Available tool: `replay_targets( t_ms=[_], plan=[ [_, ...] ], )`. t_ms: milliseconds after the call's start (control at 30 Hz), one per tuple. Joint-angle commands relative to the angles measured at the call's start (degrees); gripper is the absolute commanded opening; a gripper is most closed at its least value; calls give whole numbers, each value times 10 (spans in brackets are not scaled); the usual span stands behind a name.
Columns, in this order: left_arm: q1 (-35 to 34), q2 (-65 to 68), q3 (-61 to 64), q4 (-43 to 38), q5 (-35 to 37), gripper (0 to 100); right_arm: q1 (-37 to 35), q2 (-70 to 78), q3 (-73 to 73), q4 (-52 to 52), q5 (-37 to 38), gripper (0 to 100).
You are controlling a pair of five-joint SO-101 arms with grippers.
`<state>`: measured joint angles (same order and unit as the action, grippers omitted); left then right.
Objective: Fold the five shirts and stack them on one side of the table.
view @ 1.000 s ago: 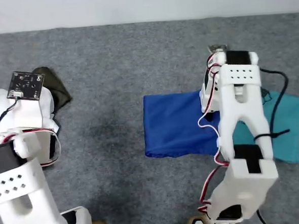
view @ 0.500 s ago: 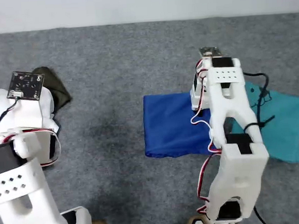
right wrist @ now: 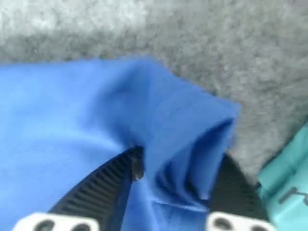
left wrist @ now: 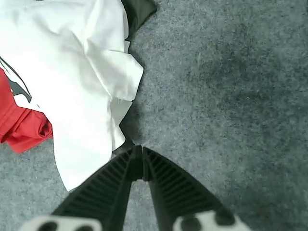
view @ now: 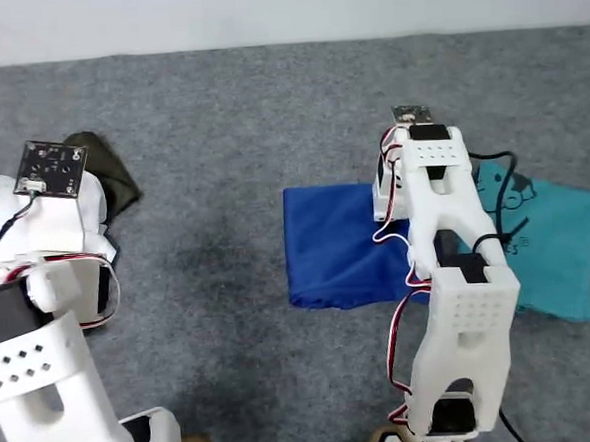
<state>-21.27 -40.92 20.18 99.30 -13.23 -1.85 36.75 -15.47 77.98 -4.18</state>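
- Landmark: blue shirt (view: 336,243), lying flat on the grey tabletop (view: 218,115), roughly mid-right in the high view.
- Right arm (view: 448,272) reaches over the right-hand part of the blue shirt. Its wrist sits above the shirt's far right corner.
- Right jaws: still closing on a bunched fold of the blue shirt near that corner. In the right wrist view the fabric is tented up between the two fingers.
- Teal shirt (view: 547,251): just to the right of the blue shirt, spread flat, with a dark print showing on it. The arm hides the seam between the two, so I can't tell if they overlap.
- Left arm (view: 41,327): well apart from the blue shirt, on its left.
- Left jaws: closed with the tips meeting and nothing between them. They are over bare tabletop, just beside the edge of the white shirt (left wrist: 82,72).
- The white shirt is crumpled, well left of the blue shirt.
- Red shirt (left wrist: 21,127): pokes out from under the white shirt, on the side away from the blue shirt.
- Dark olive shirt (view: 112,177): at the far end of that pile, also partly under the white one.
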Motion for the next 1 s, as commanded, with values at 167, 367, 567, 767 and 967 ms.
replay_targets(
  t_ms=[167,367,567,767,967],
  plan=[
    [3,-13,-7,-10,-7,5,-7,11,-107,61,127,10],
    [3,-13,-7,-10,-8,5,-16,29,-244,36,372,10],
    [3,-13,-7,-10,-8,5,-29,96,-329,-10,590,10],
    [3,-13,-7,-7,-8,5,-27,146,-413,-2,586,86],
    [3,-13,-7,-6,-8,5,-27,147,-538,73,405,234]
  ],
)
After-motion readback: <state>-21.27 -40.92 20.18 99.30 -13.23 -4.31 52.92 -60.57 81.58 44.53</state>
